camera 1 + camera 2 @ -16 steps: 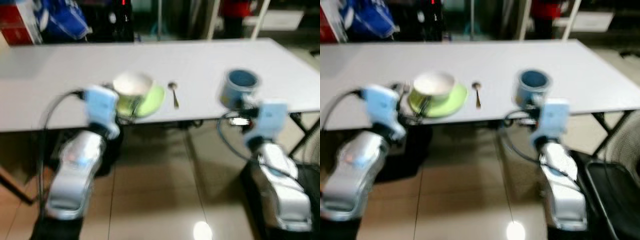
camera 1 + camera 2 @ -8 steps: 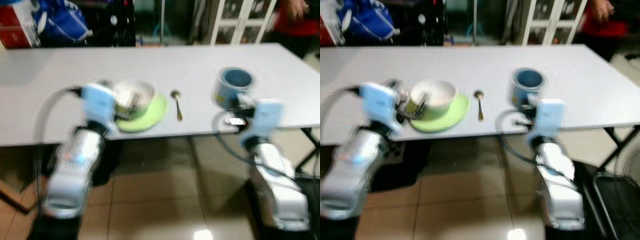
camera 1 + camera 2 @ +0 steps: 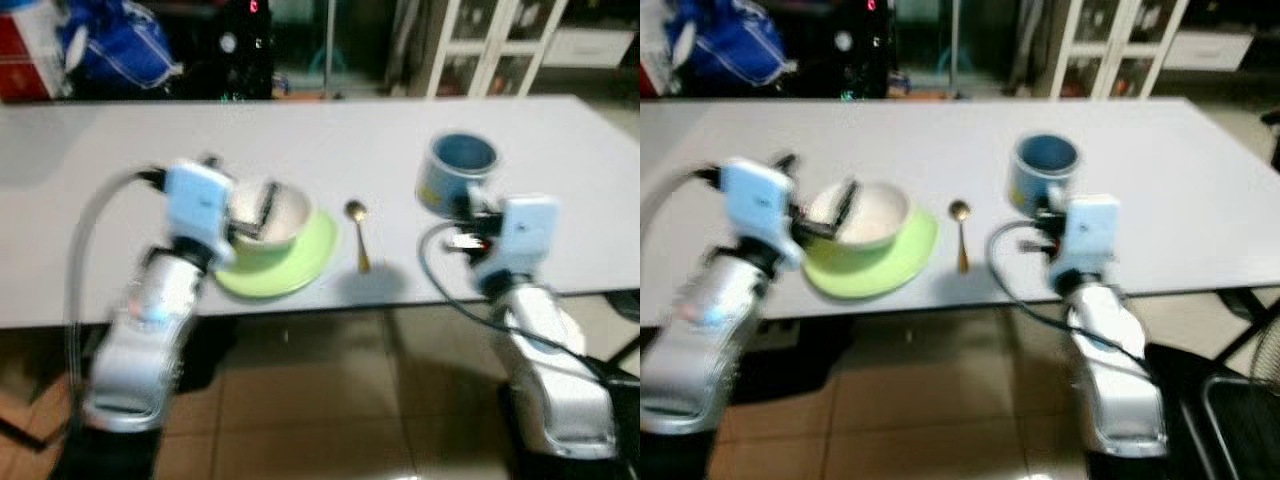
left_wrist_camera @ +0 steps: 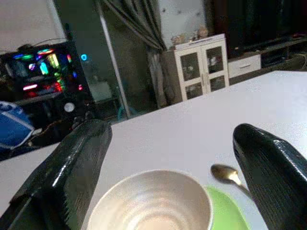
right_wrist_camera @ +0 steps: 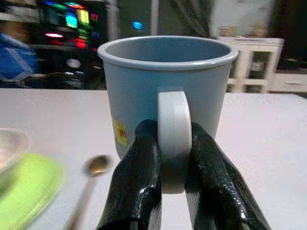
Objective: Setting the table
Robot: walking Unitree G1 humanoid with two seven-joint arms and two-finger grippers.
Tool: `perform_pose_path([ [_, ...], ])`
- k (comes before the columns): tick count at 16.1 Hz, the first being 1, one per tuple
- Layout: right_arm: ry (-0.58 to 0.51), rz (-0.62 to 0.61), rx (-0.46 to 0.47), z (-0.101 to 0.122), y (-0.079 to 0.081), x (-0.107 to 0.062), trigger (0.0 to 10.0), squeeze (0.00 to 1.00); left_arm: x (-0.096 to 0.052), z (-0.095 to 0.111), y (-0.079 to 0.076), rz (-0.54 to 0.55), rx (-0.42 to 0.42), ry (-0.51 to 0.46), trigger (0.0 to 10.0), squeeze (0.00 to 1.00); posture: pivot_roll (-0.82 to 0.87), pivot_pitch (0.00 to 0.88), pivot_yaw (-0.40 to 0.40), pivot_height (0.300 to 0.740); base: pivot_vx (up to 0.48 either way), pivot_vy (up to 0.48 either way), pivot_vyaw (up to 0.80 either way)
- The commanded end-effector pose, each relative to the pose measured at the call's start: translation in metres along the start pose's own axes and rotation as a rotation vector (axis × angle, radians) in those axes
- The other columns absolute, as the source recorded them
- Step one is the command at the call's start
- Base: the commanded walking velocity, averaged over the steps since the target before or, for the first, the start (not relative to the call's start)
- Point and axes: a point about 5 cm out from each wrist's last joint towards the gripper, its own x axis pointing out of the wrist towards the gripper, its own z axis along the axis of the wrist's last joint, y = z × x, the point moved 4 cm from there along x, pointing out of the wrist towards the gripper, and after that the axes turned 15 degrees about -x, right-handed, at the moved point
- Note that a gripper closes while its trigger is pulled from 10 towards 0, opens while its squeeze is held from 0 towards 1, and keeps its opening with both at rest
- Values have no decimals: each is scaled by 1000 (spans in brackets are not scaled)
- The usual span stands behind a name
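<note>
here the right gripper (image 5: 175, 184) pinches the handle of the blue mug (image 5: 167, 91), held upright over the table (image 3: 560, 150), to the right of the spoon (image 3: 359, 235). the left gripper (image 4: 163, 163) stands open, fingers above the bowl (image 4: 151, 201) on the green plate (image 3: 300, 265). the spoon's long axis runs toward the robot.

mug (image 5: 165, 91) sticker (image 5: 119, 131): small yellow label with red marks, too blurred to read
other text: none legible

Home living room: white table (image 3: 330, 130), glass-door cabinet (image 4: 201, 67), glowing computer tower (image 4: 36, 60).
</note>
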Motion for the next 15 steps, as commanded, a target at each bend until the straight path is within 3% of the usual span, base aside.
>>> perform_pose_path([
  [1, -31, 35, 11, 9, 11, 3, 10000, 0, -2, 3, 10, 26, 25, -2, 10000, 0, 92, 0, -5, 740, 394, 0, 800],
  [3, -29, 33, 12, 9, 11, 3, 10000, 0, -2, 3, 10, 25, 26, -1, 10000, 0, 93, 0, -5, 740, 392, 0, 800],
  [6, -20, 11, 53, 6, 8, 3, 10000, 0, -2, 3, 10, 22, 27, 0, 10000, 0, 92, 0, -4, 740, 393, 0, 0],
  [15, -8, 2, 53, 3, 7, 2, 10000, 0, -4, -2, 0, -38, 20, 24, 10000, 0, 90, 0, 1, 740, 392, 0, 0],
])
